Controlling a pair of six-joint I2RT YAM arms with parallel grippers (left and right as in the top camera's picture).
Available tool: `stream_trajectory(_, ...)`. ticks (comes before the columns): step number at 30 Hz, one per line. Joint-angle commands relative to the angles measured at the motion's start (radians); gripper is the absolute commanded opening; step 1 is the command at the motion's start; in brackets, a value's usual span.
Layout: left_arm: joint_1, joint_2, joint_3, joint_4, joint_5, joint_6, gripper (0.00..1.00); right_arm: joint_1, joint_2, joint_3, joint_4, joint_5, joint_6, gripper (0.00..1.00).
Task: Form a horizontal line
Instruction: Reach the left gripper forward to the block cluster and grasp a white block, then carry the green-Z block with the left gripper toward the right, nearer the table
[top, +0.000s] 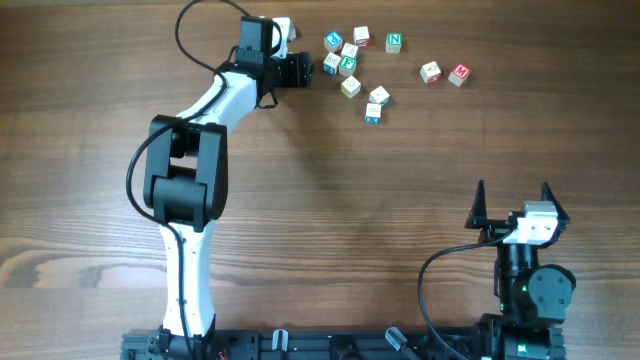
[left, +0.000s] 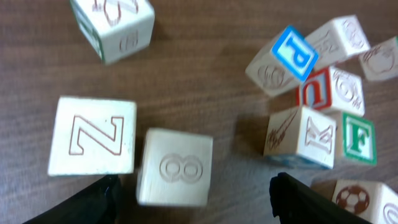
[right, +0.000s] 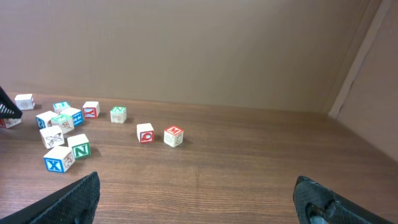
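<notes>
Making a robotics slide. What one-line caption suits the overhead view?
Left gripper open beside scattered alphabet cubes, no row formed yet; right gripper open, far from them, over a wooden table.

Small pale wooden alphabet cubes with red, green and blue letter faces (top: 347, 65) lie loose in an uneven cluster at the far side of the wooden counter (top: 300, 200). Two red-lettered cubes (top: 431, 72) sit side by side, apart to the right. Close up, a Z cube (left: 92, 137) and an 8 cube (left: 175, 167) sit just beside each other.
</notes>
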Motion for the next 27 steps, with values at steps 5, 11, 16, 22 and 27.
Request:
stream_trajectory(5,-0.004,0.052,0.006,0.048,-0.006,0.016,0.64,-0.006,-0.005,-0.001,0.002,-0.015,-0.012,1.00)
stream_trajectory(11,-0.004,0.060,0.006,0.056,-0.052,0.016,0.50,-0.006,-0.005,-0.001,0.002,-0.015,-0.012,1.00)
stream_trajectory(16,-0.005,0.053,0.006,0.047,-0.058,0.011,0.31,-0.006,-0.005,-0.001,0.002,-0.015,-0.011,1.00)
stream_trajectory(22,-0.005,-0.087,0.006,-0.093,-0.059,0.012,0.26,-0.006,-0.005,-0.001,0.002,-0.015,-0.011,1.00)
stream_trajectory(27,-0.010,-0.287,0.006,-0.235,-0.059,0.013,0.26,-0.006,-0.005,-0.001,0.002,-0.015,-0.012,1.00)
